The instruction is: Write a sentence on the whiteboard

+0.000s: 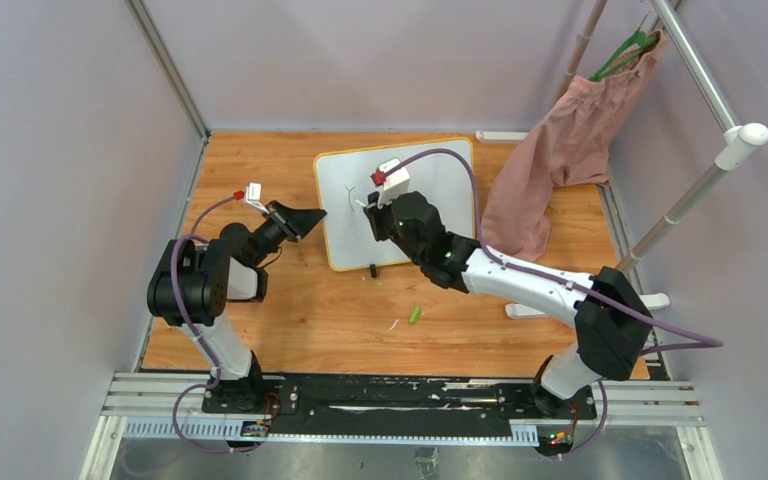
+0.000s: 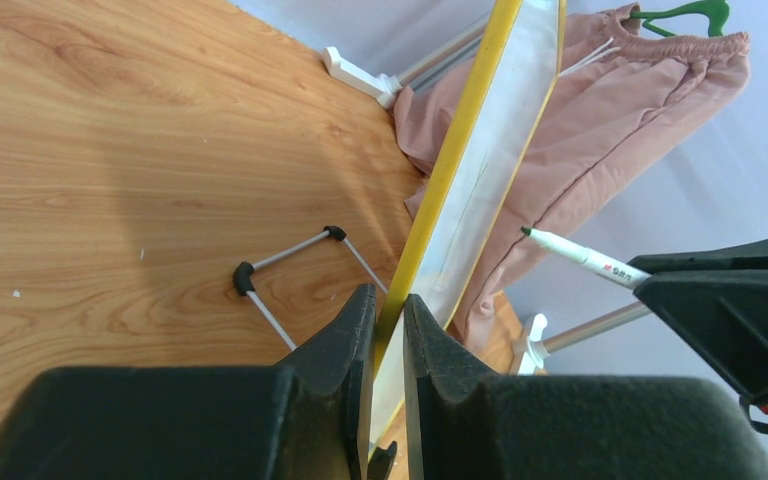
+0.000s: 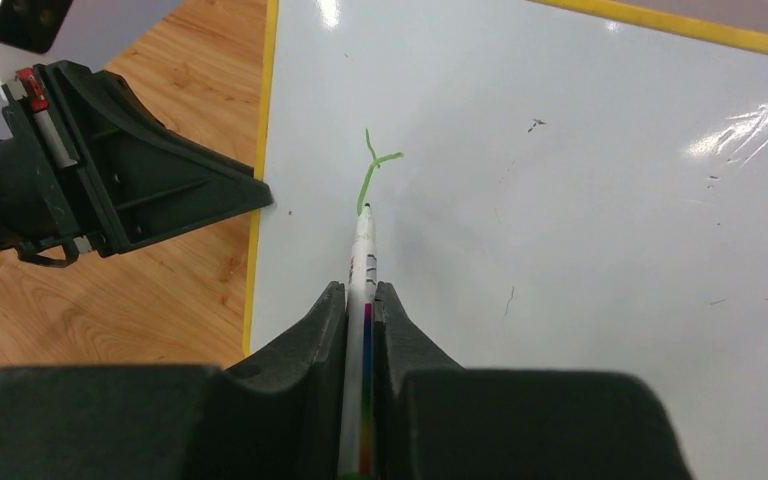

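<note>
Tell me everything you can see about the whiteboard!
The whiteboard is a small, shiny white rectangle with rounded corners and a thin yellow rim. It sits on the wooden table, seemingly propped at a slant on a thin wire stand with black corners. The left gripper pinches its left edge. The right gripper holds a marker whose tip meets the board at the bottom of one green mark, shaped like a Y. A few faint grey specks dot the surface.
</note>
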Controlling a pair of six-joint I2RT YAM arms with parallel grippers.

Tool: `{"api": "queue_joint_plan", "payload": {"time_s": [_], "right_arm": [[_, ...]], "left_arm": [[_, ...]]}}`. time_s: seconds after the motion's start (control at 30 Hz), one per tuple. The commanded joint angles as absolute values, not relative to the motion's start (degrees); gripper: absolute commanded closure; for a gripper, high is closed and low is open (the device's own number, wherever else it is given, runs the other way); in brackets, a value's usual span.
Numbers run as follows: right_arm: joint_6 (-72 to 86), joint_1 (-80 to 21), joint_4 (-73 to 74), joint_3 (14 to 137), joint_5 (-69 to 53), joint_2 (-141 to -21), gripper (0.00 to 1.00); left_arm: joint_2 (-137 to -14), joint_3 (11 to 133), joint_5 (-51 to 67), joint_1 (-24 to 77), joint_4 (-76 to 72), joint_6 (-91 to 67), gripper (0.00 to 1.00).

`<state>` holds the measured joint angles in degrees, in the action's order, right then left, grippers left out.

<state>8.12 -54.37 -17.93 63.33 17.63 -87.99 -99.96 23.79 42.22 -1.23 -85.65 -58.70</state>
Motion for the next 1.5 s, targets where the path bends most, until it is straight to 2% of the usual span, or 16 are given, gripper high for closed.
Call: {"api": "queue_joint_plan", "payload": {"time_s": [0.0, 0.97, 1.47], "right_arm": [[7.27, -54.18, -16.88, 65.91, 18.71, -87.84, 1.0], [7.53, -51.69, -14.33, 68.31, 17.78, -92.75, 1.0], [8.73, -51.76, -13.91, 64.34, 17.42, -91.15, 1.0]], "left_arm": [[-98.46, 24.46, 43.11, -0.61, -88.65, -58.71, 1.0], [-98.0, 24.52, 43.24, -0.62, -88.68, -58.78, 1.0], [-98.09, 24.61, 43.29, -0.62, -88.66, -58.91, 1.0]]}}
